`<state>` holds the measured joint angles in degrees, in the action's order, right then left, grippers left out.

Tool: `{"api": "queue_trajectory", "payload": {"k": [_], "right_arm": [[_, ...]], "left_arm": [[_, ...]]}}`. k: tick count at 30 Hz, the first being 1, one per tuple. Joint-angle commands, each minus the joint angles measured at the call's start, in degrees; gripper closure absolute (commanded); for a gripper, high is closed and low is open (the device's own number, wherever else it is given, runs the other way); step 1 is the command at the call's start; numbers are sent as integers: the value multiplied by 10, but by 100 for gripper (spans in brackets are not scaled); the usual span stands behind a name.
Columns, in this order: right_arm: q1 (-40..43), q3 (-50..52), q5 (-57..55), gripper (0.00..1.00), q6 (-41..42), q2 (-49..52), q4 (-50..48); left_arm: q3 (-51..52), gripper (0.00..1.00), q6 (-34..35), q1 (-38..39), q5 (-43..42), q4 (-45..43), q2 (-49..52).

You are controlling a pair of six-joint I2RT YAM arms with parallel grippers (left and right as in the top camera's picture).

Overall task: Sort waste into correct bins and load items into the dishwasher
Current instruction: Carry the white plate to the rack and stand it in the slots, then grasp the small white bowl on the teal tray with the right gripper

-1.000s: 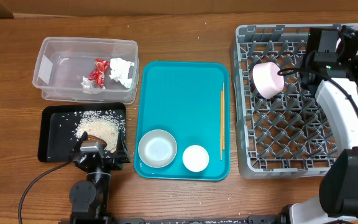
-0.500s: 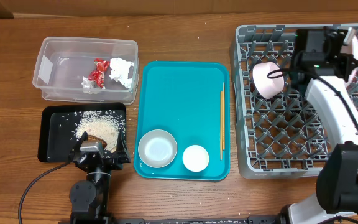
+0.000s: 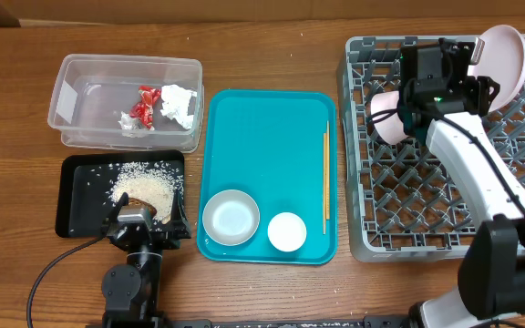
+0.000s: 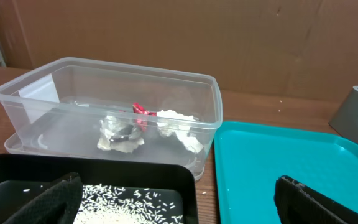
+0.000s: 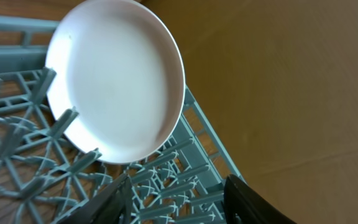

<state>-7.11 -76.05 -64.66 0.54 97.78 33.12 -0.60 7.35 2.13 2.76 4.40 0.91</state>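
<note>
The right tool (image 5: 178, 190), open and empty, hangs over the rack (image 3: 399, 210) between the tilted plate (image 5: 114, 81) and the pink bowl (image 3: 388, 117); the left tool (image 4: 179, 194) is wide open, empty.

Observed: the left gripper (image 4: 185, 208) sits low at the near side, jaws spread wide and empty, while the right arm (image 3: 478, 169) reaches far forward, the right gripper (image 5: 179, 205) with jaws parted, holding nothing.

I see a teal tray (image 3: 267, 155) lying flat near the middle of my wooden surface (image 3: 272, 55), its long sides running twelve to six. At twelve o'clock, brown cardboard (image 4: 166, 37) stands behind the surface's far edge.
</note>
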Motion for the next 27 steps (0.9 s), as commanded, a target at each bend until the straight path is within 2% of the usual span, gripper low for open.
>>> {"api": "queue_trajectory", "payload": {"k": [1,4,7,11,12,17,22,27], "right_arm": [[-42,-4,4,42,43,-77,12],[-87,-4,67,41,60,-114,55],[-136,-4,205,41,80,-134,110],[-181,-4,480,43,83,-129,164],[-188,-4,561,47,84,-125,178],[-210,12,774,53,104,-95,217],[-251,37,808,54,85,-71,220],[-319,37,760,53,65,-47,191]], "left_arm": [[3,0,5,-3,2,-3,-7],[3,0,5,-3,2,-3,-7],[3,0,5,-3,2,-3,-7],[3,0,5,-3,2,-3,-7],[3,0,5,-3,2,-3,-7],[3,0,5,-3,2,-3,-7],[3,0,5,-3,2,-3,-7],[3,0,5,-3,2,-3,-7]]}}
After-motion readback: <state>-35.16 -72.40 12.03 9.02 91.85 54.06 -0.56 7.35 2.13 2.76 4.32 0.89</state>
